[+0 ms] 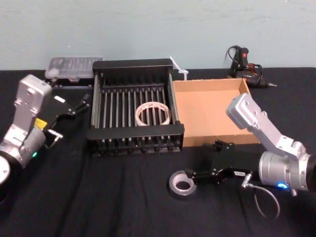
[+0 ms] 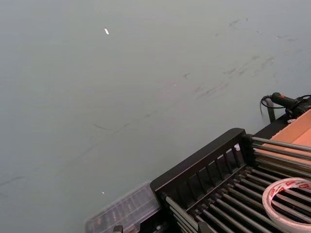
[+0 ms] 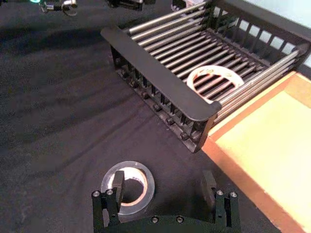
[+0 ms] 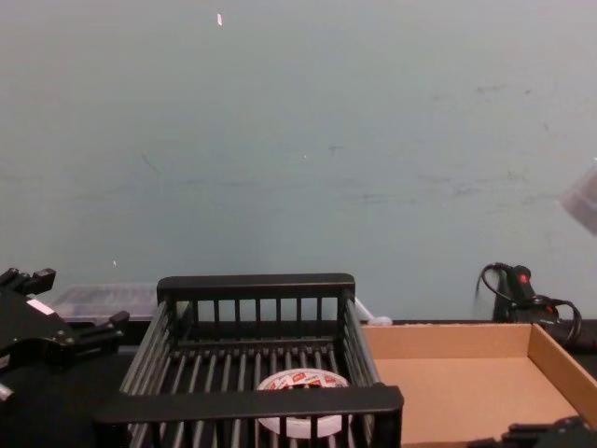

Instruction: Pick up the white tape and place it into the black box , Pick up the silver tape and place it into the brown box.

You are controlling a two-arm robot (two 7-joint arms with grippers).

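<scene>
The white tape (image 1: 153, 113) lies flat on the bars inside the black box (image 1: 136, 134), toward its right side; its red marks show in the chest view (image 4: 300, 387). On the dark cloth in front of the black box's right corner lies the silver tape (image 1: 182, 183). My right gripper (image 3: 164, 187) is low over it and open. One of its fingers (image 3: 118, 184) hangs over the hole of the silver tape (image 3: 141, 191), and the other stands well clear toward the brown box (image 1: 210, 113), which holds nothing. My left gripper (image 1: 74, 105) hangs open left of the black box, holding nothing.
A clear plastic case (image 1: 73, 68) sits behind the black box's left corner. A black corded tool (image 1: 244, 66) lies behind the brown box. A small white object (image 1: 178, 69) is at the black box's back right corner. The blue-grey wall closes the table's far edge.
</scene>
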